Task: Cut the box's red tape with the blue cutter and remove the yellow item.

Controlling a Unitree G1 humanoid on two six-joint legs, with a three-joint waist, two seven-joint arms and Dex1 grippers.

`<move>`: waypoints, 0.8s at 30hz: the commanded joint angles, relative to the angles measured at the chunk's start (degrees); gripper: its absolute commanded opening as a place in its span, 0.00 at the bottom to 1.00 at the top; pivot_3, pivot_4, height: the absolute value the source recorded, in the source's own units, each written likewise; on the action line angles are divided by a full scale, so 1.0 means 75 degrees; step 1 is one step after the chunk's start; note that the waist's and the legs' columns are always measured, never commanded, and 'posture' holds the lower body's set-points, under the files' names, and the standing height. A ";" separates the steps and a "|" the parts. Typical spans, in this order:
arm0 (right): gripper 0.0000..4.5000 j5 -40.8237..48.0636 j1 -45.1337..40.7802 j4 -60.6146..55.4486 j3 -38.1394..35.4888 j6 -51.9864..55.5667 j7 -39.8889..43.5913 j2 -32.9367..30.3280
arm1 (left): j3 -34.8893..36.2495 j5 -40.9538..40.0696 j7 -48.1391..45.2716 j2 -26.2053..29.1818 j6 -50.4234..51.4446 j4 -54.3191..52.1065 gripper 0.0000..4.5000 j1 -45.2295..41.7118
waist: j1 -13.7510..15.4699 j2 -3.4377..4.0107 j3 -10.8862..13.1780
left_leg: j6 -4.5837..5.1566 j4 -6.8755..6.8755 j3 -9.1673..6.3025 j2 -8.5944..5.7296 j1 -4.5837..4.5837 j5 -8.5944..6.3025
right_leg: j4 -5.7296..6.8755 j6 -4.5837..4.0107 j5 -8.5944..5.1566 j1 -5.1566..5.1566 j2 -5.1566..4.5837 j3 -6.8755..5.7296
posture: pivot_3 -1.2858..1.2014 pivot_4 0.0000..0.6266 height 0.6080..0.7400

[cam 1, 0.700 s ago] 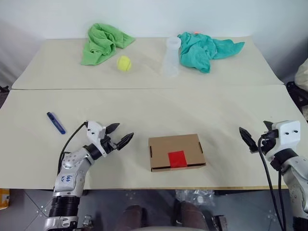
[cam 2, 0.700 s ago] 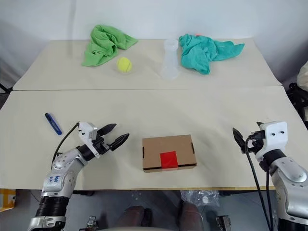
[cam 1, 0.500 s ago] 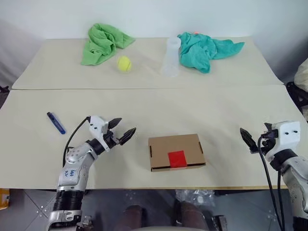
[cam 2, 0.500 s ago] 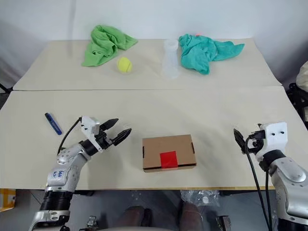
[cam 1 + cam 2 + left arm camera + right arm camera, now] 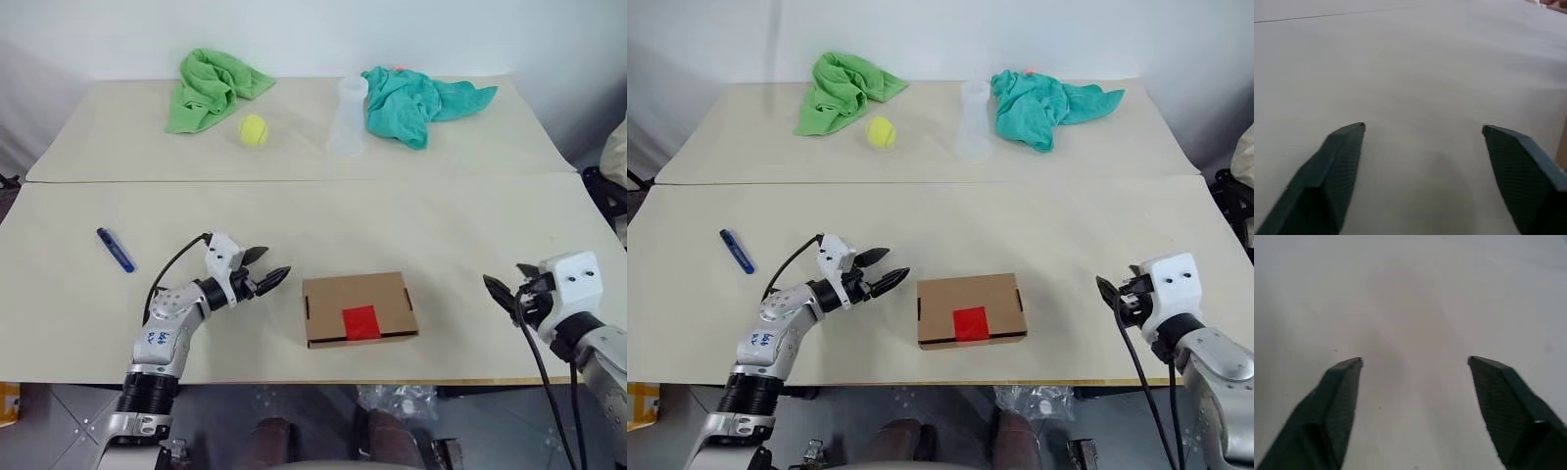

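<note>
While the box (image 5: 360, 309) lies shut near the front edge of the table (image 5: 411, 230), with the red tape (image 5: 360, 322) intact on its lid, the left gripper (image 5: 266, 268) has been carried toward it over the last half second or so. It was previously farther to the left of the box; it is now just beside the box's left end, apart from it, with its fingers (image 5: 1337, 161) spread and nothing between them. The move has taken it farther from the cutter (image 5: 115, 250), which lies untouched on the table, well to the left of the left arm. The right gripper (image 5: 506, 287) has shifted slightly lower at the right side of the table, well apart from the box; its fingers (image 5: 1498, 396) are also spread and empty, over bare table.

No contact with any task object is observed. The yellow item cannot be seen and is presumed to be inside the closed box. A tennis ball (image 5: 253, 128), two cloths and a clear cup at the far side are not involved.

It is judged that the cutting step has not begun. The left gripper's approach suggests the box is to be steadied or repositioned first; the cutter remains to be picked up before the tape can be cut.
</note>
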 commanded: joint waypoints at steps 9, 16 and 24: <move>0.00 0.0700 -0.0081 -0.1378 0.0894 0.1507 0.0599 -0.0802 | -0.0511 -0.0932 -0.2000 0.1269 0.2469 -0.0783 0.06 -0.0057 | -0.0022 -0.0003 0.0000 | 0.0001 0.0002 -0.0001 -0.0001 0.0002 0.0000 | 0.0002 0.0000 0.0000 0.0000 0.0000 0.0003 | 0.52 0.24 1.00; 0.00 0.0613 -0.1404 -0.0506 0.2257 0.1674 0.1235 -0.1281 | -0.1040 -0.1082 -0.2476 0.1379 0.3094 -0.1201 0.00 -0.0243 | -0.0011 -0.0008 0.0002 | 0.0001 0.0010 -0.0005 -0.0001 0.0001 0.0000 | 0.0005 0.0000 0.0000 0.0001 0.0000 0.0003 | 0.52 0.24 1.00; 0.00 0.0340 -0.3826 0.1143 0.3588 0.1143 0.2211 -0.1163 | -0.1515 -0.1065 -0.2724 0.1054 0.2999 -0.1161 0.00 -0.0683 | -0.0025 -0.0023 0.0011 | 0.0005 0.0030 -0.0001 -0.0004 -0.0008 0.0002 | 0.0014 0.0001 0.0002 -0.0002 0.0002 0.0004 | 0.52 0.24 1.00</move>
